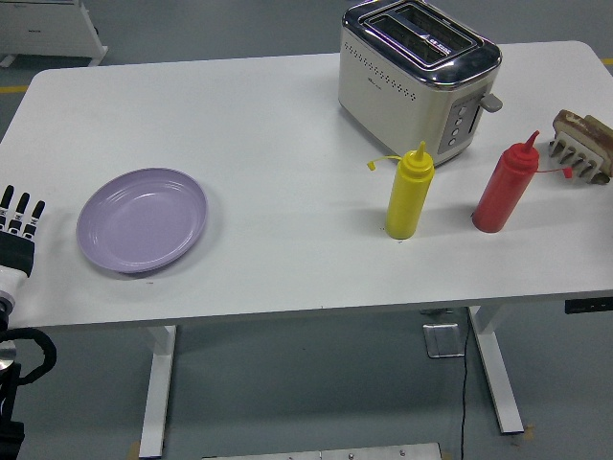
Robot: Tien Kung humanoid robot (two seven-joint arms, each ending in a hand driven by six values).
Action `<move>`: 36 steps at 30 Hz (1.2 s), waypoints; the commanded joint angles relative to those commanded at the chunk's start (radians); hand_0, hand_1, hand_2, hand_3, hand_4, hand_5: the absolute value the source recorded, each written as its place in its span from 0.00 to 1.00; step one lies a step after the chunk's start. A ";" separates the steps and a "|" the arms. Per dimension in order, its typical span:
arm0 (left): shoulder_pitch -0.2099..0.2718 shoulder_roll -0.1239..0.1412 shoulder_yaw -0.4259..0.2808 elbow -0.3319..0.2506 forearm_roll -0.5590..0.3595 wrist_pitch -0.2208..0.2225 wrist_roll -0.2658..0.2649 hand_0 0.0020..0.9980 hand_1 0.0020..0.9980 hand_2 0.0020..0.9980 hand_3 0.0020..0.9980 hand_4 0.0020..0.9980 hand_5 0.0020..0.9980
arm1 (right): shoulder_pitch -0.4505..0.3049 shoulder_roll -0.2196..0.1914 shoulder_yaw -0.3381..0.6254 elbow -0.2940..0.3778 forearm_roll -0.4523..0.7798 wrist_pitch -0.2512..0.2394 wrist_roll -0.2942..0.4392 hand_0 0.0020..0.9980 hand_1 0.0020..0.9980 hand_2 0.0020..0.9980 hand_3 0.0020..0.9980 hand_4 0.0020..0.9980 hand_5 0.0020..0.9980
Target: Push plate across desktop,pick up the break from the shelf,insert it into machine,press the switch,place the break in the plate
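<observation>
From the head view, my left robot hand (pixel 19 225) sits at the bench's (pixel 268 115) left edge, fingers straight and spread, holding nothing, just left of the lavender plate (pixel 142 219) and not touching it. The toaster (pixel 418 75) stands at the far side, slots up. A slice of bread rests in the small rack (pixel 582 146) at the right edge, beside the red bottle (pixel 506 185) and yellow bottle (pixel 409 192).
</observation>
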 joint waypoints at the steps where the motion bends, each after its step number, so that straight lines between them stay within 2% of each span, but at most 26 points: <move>1: -0.004 -0.001 0.002 0.003 0.000 0.000 0.000 0.89 0.93 0.95 0.91 0.65 1.00 | 0.001 0.000 -0.001 0.000 0.000 0.000 0.000 0.90 0.83 0.80 0.80 0.59 0.60; 6: -0.025 -0.007 0.012 0.019 0.000 -0.003 0.000 0.89 0.93 0.95 0.91 0.65 1.00 | 0.004 -0.002 -0.017 0.017 -0.058 -0.017 0.018 0.90 0.83 0.80 0.80 0.59 0.60; 7: -0.029 -0.009 0.015 0.023 0.000 -0.003 0.000 0.88 0.93 0.95 0.91 0.65 1.00 | 0.005 -0.004 -0.026 0.026 -0.084 -0.032 0.036 0.90 0.84 0.80 0.80 0.57 0.54; 8: -0.032 -0.009 0.018 0.025 0.000 -0.004 0.000 0.88 0.93 0.95 0.91 0.65 1.00 | 0.005 -0.005 -0.035 0.033 -0.103 -0.043 0.049 0.90 0.84 0.80 0.80 0.57 0.54; 12: -0.044 -0.011 0.031 0.041 -0.002 -0.004 0.000 0.88 0.93 0.95 0.91 0.65 1.00 | 0.012 -0.013 -0.084 0.056 -0.225 -0.108 0.131 0.90 0.84 0.80 0.80 0.57 0.54; 13: -0.047 -0.010 0.035 0.046 -0.003 -0.004 0.000 0.88 0.93 0.95 0.91 0.65 1.00 | 0.014 -0.016 -0.097 0.059 -0.261 -0.124 0.152 0.91 0.84 0.82 0.80 0.60 0.47; 16: -0.060 -0.008 0.053 0.065 -0.008 -0.006 0.000 0.88 0.93 0.95 0.91 0.65 1.00 | 0.024 -0.029 -0.140 0.060 -0.369 -0.177 0.212 0.91 0.84 0.82 0.80 0.60 0.47; 18: -0.065 -0.008 0.060 0.073 -0.010 -0.007 0.000 0.88 0.93 0.95 0.91 0.65 1.00 | 0.028 -0.034 -0.157 0.059 -0.444 -0.197 0.236 0.91 0.84 0.82 0.80 0.60 0.47; 19: -0.069 -0.008 0.065 0.078 -0.011 -0.007 0.000 0.88 0.93 0.95 0.90 0.65 1.00 | 0.032 -0.037 -0.165 0.058 -0.478 -0.207 0.244 0.93 0.87 0.85 0.84 0.65 0.41; 23: -0.082 -0.010 0.084 0.097 -0.016 -0.009 -0.001 0.88 0.93 0.95 0.90 0.65 1.00 | 0.045 -0.051 -0.190 0.051 -0.621 -0.235 0.255 0.93 0.87 0.85 0.84 0.65 0.41; 24: -0.085 -0.010 0.089 0.100 -0.017 -0.009 -0.001 0.88 0.93 0.95 0.90 0.65 1.00 | 0.049 -0.054 -0.195 0.049 -0.652 -0.238 0.253 0.93 0.87 0.85 0.84 0.65 0.41; 25: -0.089 -0.011 0.095 0.105 -0.018 -0.010 -0.001 0.88 0.93 0.95 0.90 0.65 1.00 | 0.054 -0.059 -0.201 0.047 -0.691 -0.240 0.249 0.96 0.89 0.87 0.86 0.72 0.35; 31: -0.104 -0.014 0.120 0.125 -0.024 -0.013 -0.001 0.88 0.93 0.95 0.90 0.65 1.00 | 0.069 -0.077 -0.220 0.044 -0.904 -0.234 0.218 0.96 0.89 0.87 0.87 0.74 0.33; 36: -0.117 -0.015 0.144 0.143 -0.033 -0.015 -0.001 0.88 0.93 0.95 0.90 0.65 1.00 | 0.076 -0.090 -0.233 0.058 -1.090 -0.208 0.176 0.96 0.89 0.87 0.87 0.74 0.33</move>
